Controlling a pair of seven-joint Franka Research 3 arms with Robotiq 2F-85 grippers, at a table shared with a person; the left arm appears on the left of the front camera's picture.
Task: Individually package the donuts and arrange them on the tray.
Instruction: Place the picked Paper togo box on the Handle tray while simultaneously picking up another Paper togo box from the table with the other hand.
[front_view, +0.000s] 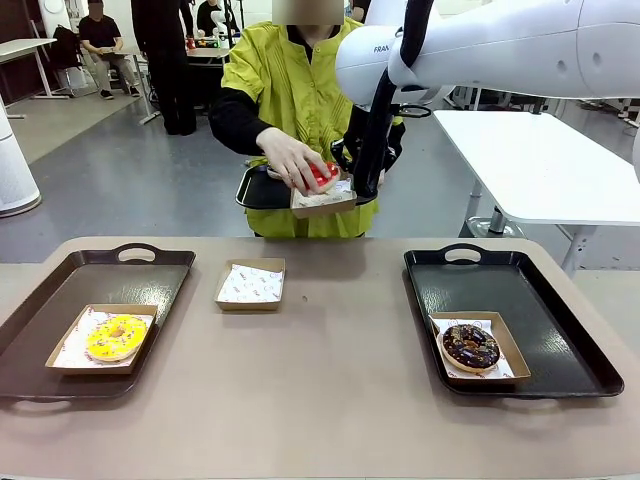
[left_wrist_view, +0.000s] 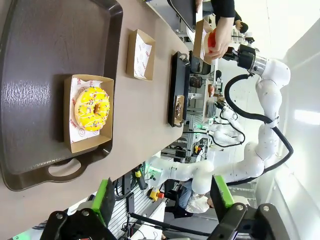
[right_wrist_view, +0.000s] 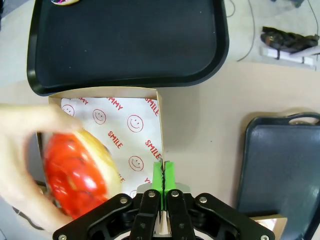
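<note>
The tan table (front_view: 330, 420) is crossed from the right by the white right arm (front_view: 480, 45), which is reached out to a person in a yellow-green top (front_view: 285, 85) at the far side. A dark left tray (front_view: 60, 300) and a black right tray (front_view: 545, 290) are laid at the table's two ends. A smaller black tray (front_view: 256, 190) is seen in front of the person, beyond the far edge.

An empty box (front_view: 250, 285) lined with printed paper is set on the bare table between the two large trays, nearer the left one. A raised box (right_wrist_view: 125, 125) is kept in the air by the right gripper (right_wrist_view: 162, 172), whose green pads are pinched tight on its cardboard wall.

The red donut (right_wrist_view: 75, 172) is held over that box's lining by the person's hand (front_view: 293, 158); whether it touches the paper cannot be told. The yellow donut (front_view: 117, 337) is placed in a box on the left tray, and the chocolate donut (front_view: 471, 346) in a box on the right tray.

The left gripper (left_wrist_view: 162, 197) is spread wide with nothing between its pads, above the left tray's end of the table.
</note>
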